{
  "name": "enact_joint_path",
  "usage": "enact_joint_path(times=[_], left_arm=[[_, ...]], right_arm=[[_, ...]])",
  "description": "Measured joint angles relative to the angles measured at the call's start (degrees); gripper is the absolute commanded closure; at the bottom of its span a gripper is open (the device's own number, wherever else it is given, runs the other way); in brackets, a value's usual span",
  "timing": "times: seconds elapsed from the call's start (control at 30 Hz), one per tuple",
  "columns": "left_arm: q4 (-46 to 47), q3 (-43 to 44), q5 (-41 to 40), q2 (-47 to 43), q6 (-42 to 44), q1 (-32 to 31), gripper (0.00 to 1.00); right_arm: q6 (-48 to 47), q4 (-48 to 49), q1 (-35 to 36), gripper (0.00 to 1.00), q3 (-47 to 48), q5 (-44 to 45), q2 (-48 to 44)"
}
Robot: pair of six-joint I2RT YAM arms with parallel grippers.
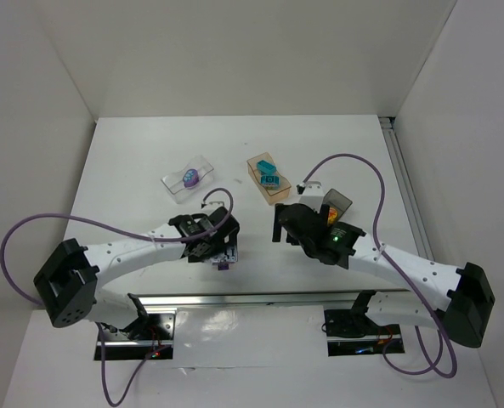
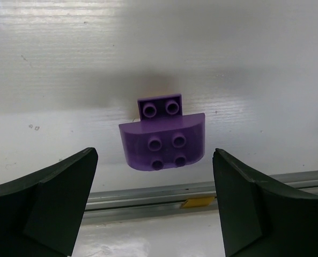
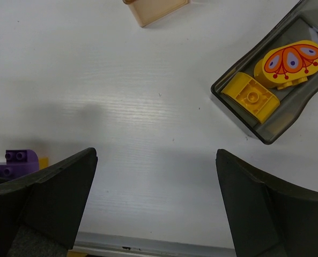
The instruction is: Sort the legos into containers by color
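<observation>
Our left claw [image 2: 154, 160] hangs wide open, empty, over the purple brick [image 2: 163, 140] on the near tabletop [image 2: 51, 64], our right claw [image 3: 156, 160] likewise open and empty, so we judge the pick is in hand: lower, close, then carry it to the farther clear box [image 1: 207, 167].

Robotics lab test cell. Plain white panels [image 1: 235, 51] enclose the white tabletop [image 1: 133, 153] on three sides. An aluminium rail [image 1: 260, 299] at the tabletop's near edge carries the left arm [image 1: 133, 255] and right arm [image 1: 404, 265], both trailing purple cables [image 1: 31, 225].
</observation>
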Motion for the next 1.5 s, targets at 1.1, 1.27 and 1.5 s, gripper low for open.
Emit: enact_joint_path(times=[1.1,1.27,1.5], left_arm=[[4.3,2.1,1.6,7.8,1.7,0.0,0.25],[4.1,2.1,1.3,7.9,1.7,0.0,0.23],[2.8,2.1,0.0,7.9,1.3,0.0,0.46]], right_arm=[[0.9,0.0,0.0,0.01,0.0,0.0,-2.3],[0.9,0.0,0.0,0.01,-0.3,0.0,-2.3],[0.9,0.0,0.0,0.01,-0.5,0.1,-2.3]])
